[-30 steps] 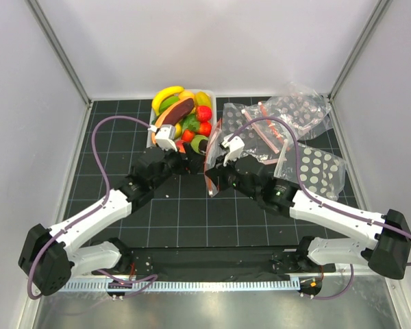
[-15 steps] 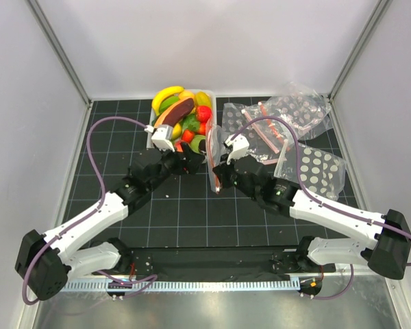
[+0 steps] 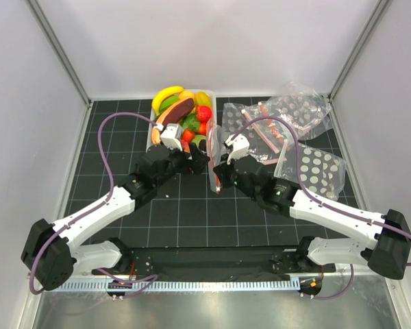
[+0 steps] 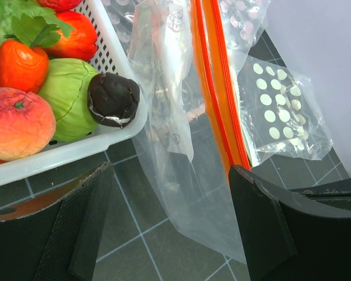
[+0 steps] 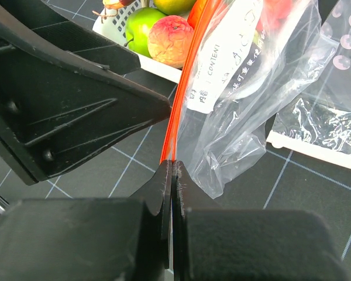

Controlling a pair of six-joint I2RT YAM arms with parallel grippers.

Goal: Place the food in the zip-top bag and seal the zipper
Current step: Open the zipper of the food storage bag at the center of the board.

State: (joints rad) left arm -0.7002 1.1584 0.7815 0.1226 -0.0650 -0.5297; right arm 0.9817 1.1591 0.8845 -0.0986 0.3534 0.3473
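Observation:
My right gripper (image 3: pixel 218 171) is shut on the orange-red zipper (image 5: pixel 184 99) of the clear zip-top bag (image 3: pixel 214 152) and holds the bag upright on edge beside the white tub (image 3: pixel 151 137). In the right wrist view the closed jaws (image 5: pixel 172 167) pinch the strip's lower end, and the bag (image 5: pixel 251 88) hangs to the right. My left gripper (image 3: pixel 195 159) is open and empty, its fingers both on the left side of the bag. The food (image 3: pixel 181 113) lies heaped in the tub: bananas, strawberries, green pieces, a brown-purple oblong. A peach (image 4: pixel 17 123), a green piece (image 4: pixel 67 96) and a dark piece (image 4: pixel 113 98) show nearby.
Several more dotted clear bags lie at the back right (image 3: pixel 298 106), with one at mid right (image 3: pixel 315 168); that one also shows in the left wrist view (image 4: pixel 281 111). Grey walls close the black gridded mat (image 3: pixel 123 171) on three sides.
My right gripper shifted the bag slightly right, then held still. My left gripper barely moved, its fingers both on the left side of the bag.

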